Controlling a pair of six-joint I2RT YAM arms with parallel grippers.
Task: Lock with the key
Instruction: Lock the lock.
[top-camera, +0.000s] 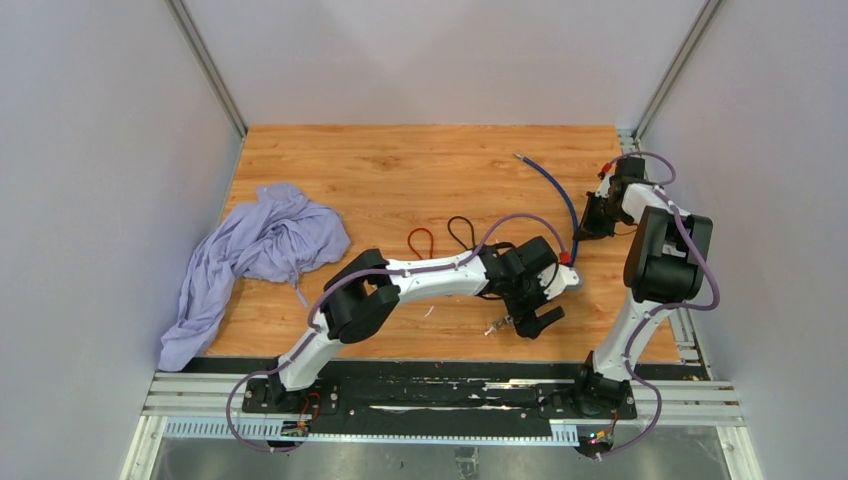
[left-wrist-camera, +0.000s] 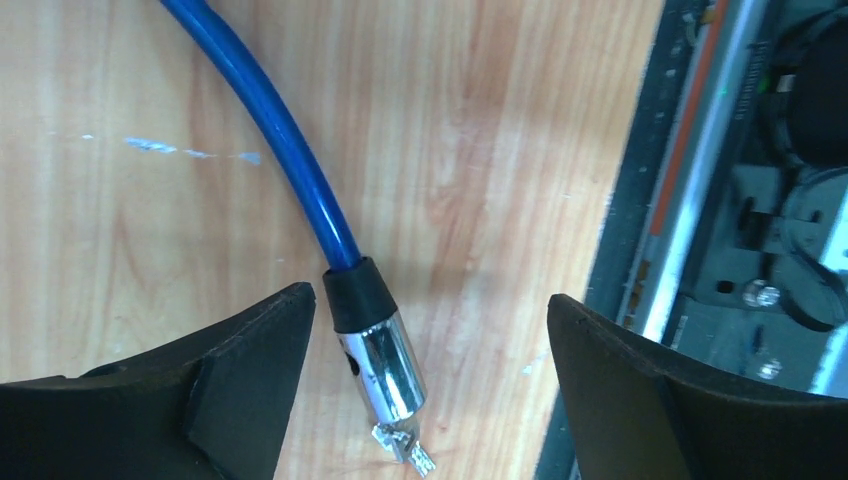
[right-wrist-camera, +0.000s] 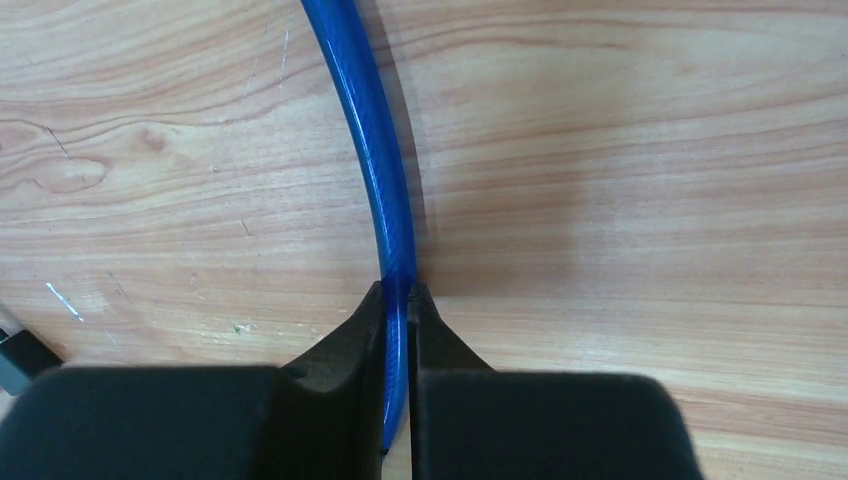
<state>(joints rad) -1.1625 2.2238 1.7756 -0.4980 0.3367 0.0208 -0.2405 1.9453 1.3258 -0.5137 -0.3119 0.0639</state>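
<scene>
cable lock: your blue cable (top-camera: 553, 195) curves from the upper centre-right of the top view down toward the right-middle of the table (top-camera: 400, 170). Its chrome barrel end (left-wrist-camera: 385, 365) lies flat on the wood, lower centre of the left wrist view.
right gripper (right-wrist-camera: 400, 300): clamped on the blue cable partway along, low against the wood.
left gripper (left-wrist-camera: 430, 310): jaws wide apart, one on each side of the barrel, touching nothing.
how it'll handle: my guess is light overall. The plastic-coated cable looks springy and slick, so it'll want to swing. The barrel is hard, round and shiny, so expect it to roll or twist between the pads.
where to grab: I'd go across the black collar (left-wrist-camera: 350, 295) or the barrel just below it, leaving the tip clear.
key: a jagged metal bit (left-wrist-camera: 408, 455) sticks out of the barrel tip. Can't tell if that's the key or part of the lock.
top view: the barrel's tip end (top-camera: 494, 325) on the wood, lower left of your left gripper. You also get the cable's far free end (top-camera: 517, 156) up top.
wrist views: the left one shows the barrel sitting between the jaws, and the right one shows the pinch on the cable. The top view hides most of the barrel behind the left arm.
</scene>
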